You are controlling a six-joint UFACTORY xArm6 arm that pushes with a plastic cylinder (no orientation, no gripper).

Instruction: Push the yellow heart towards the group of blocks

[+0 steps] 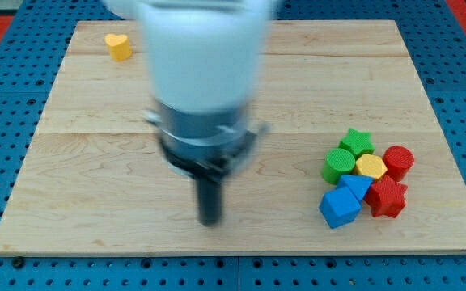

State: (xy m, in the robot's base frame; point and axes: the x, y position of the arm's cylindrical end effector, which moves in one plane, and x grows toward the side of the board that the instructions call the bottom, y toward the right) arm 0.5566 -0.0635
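The yellow heart (119, 46) lies alone near the view's top left corner of the wooden board (71, 145). The group of blocks sits at the view's right: a green star (356, 142), a green cylinder (339, 163), a yellow hexagon (370, 167), a red cylinder (398, 161), a red star-like block (387, 196), a blue cube (339, 206) and a small blue triangular block (356, 186). My tip (210, 220) moves over the board low in the middle, far below and right of the heart and well left of the group.
The arm's large white and grey body (205, 73) hangs over the board's middle and hides part of its top. A blue pegboard surface (6, 97) surrounds the board.
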